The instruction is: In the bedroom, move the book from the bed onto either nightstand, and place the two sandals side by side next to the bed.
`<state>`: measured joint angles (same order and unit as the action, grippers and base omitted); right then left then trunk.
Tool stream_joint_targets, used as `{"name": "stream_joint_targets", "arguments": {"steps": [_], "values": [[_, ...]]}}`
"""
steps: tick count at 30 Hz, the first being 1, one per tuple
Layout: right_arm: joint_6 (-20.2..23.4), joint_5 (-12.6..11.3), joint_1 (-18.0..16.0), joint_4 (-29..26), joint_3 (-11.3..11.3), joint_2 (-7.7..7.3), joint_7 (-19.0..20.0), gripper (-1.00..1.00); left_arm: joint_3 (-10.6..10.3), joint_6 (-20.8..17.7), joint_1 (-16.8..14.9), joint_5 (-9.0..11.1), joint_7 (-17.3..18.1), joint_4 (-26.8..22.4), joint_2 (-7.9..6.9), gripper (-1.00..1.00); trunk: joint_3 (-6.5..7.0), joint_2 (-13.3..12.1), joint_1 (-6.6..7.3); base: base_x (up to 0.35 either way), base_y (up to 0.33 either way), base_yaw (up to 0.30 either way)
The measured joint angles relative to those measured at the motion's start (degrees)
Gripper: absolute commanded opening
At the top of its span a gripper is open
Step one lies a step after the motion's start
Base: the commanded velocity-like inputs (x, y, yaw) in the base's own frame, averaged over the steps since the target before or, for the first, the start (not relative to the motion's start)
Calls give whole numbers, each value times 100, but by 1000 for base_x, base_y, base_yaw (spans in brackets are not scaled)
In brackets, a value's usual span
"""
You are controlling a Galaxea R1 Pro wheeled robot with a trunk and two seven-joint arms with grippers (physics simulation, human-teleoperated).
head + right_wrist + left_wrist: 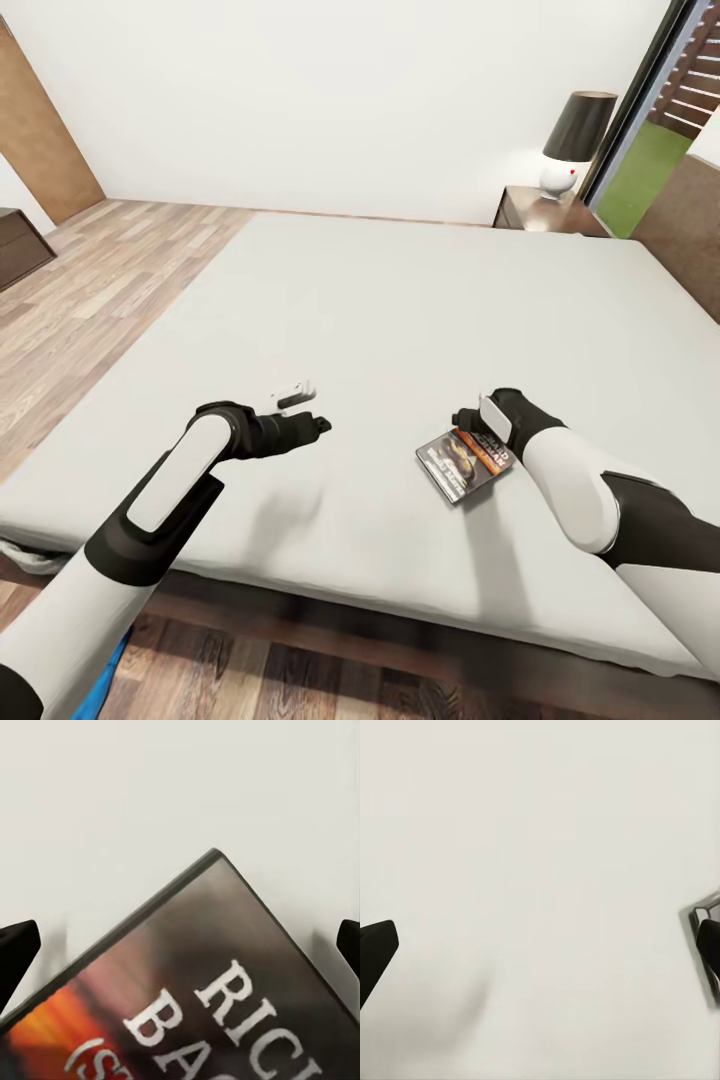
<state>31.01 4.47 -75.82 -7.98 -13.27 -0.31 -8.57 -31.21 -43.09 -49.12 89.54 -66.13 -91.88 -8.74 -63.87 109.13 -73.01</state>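
Note:
The book (463, 463), dark with an orange band and white lettering, lies flat on the pale mattress of the bed (400, 300) near its front edge. My right gripper (468, 418) hovers low over the book's far end. In the right wrist view the book (225, 1005) sits close between the spread fingertips (16, 945), so the right gripper (180, 945) is open. My left gripper (322, 425) rests over bare mattress to the book's left, and its left wrist view (540, 945) shows it open and empty. A sliver of a blue sandal (108, 675) shows on the floor beside my left arm.
A dark nightstand (540, 212) with a dark-shaded lamp (572, 145) stands at the bed's far right corner, beside the window (650, 150). The wooden headboard (690, 230) runs along the right. A low dark cabinet (20, 245) sits at far left on the plank floor (100, 290).

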Motion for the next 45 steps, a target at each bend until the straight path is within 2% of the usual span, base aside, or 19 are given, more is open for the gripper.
{"name": "stream_joint_targets", "arguments": {"steps": [15, 28, 45], "values": [[76, 2, -51, 2, 4, 16, 13, 100, 40, 0, 56, -2, -4, 0, -2, 100, -1, 0, -2, -176, 74, 0], [78, 1, -53, -3, 4, 10, 11, 100, 40, 1, 58, 1, -9, 15, -7, 100, -1, 0, -1, -62, 49, 0], [79, 4, -61, -3, 6, 9, 10, 100, 42, -8, 58, 6, -1, 26, -2, 100, -1, 0, -1, -127, 144, 0]]}}
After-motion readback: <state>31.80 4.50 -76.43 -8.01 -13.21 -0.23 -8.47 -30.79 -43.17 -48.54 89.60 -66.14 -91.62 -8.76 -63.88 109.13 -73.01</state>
